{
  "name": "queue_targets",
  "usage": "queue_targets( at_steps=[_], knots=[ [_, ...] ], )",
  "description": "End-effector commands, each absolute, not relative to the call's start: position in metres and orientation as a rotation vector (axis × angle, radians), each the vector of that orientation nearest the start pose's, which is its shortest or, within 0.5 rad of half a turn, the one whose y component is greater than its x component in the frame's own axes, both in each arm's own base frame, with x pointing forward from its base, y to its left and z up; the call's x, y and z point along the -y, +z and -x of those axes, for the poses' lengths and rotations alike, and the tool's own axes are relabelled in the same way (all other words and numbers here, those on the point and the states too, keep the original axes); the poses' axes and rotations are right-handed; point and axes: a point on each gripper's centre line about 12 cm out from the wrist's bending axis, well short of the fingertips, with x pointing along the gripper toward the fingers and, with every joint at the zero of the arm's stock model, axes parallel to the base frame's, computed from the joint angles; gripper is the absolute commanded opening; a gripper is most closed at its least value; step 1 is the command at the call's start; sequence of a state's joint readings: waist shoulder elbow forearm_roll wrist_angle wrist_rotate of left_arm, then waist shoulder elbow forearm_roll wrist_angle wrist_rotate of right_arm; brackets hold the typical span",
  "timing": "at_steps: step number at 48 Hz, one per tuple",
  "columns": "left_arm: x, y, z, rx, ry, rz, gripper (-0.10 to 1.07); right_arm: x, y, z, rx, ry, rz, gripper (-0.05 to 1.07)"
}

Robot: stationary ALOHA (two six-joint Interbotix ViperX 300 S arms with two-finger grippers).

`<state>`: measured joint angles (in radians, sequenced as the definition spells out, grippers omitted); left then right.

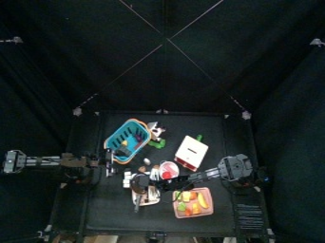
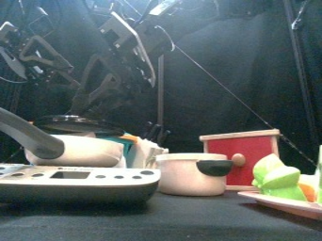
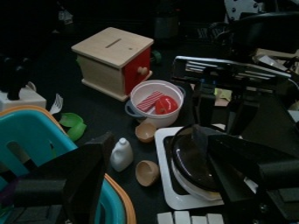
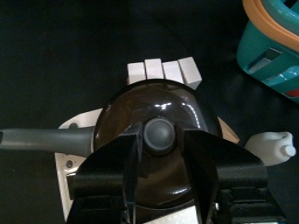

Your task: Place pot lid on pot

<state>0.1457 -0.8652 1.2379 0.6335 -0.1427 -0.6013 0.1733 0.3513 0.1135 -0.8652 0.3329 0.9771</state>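
The small whitish pot [image 3: 156, 97] stands open near the table's middle with red items inside; it also shows in the front view [image 2: 191, 175] and the top view [image 1: 168, 171]. The dark glass pot lid [image 4: 158, 149] with a round knob is held just above a pale pan with a grey handle [image 4: 41, 137] on a white kitchen scale [image 2: 75, 181]. My right gripper [image 4: 167, 150] holds the lid, jaws closed on either side of the knob. My left gripper [image 3: 152, 188] is open and empty, between the basket and the scale, apart from the pot.
A teal basket [image 1: 127, 136] stands at the back left. A red and wood box [image 3: 111, 61] stands behind the pot. A tray of orange food [image 1: 193, 201] lies at the front right. A white shaker [image 3: 121, 154] and small brown cups [image 3: 146, 132] stand beside the scale.
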Motion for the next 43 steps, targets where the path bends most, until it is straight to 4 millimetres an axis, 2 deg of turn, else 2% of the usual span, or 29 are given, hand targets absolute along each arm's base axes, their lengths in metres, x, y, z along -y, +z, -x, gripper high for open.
queue_targets(
  at_steps=[1, 8, 15, 30, 43],
  knots=[
    [-0.019, 0.234, -0.205, -0.235, 0.052, -0.002, 1.03, -0.059, 0.222, -0.512, -0.579, -0.118, -0.013, 0.65],
    [-0.019, 0.234, -0.205, -0.235, 0.052, -0.002, 1.03, -0.058, 0.238, -0.504, -0.556, -0.121, -0.030, 0.65],
    [-0.019, 0.234, -0.205, -0.235, 0.050, -0.001, 1.03, -0.048, 0.252, -0.486, -0.564, -0.165, -0.048, 0.65],
    [-0.018, 0.231, -0.204, -0.243, 0.049, 0.004, 1.03, -0.033, 0.246, -0.441, -0.665, -0.259, -0.067, 0.65],
    [-0.018, 0.229, -0.204, -0.247, 0.049, 0.007, 1.03, -0.012, 0.230, -0.409, -0.723, -0.307, -0.097, 0.65]
  ],
)
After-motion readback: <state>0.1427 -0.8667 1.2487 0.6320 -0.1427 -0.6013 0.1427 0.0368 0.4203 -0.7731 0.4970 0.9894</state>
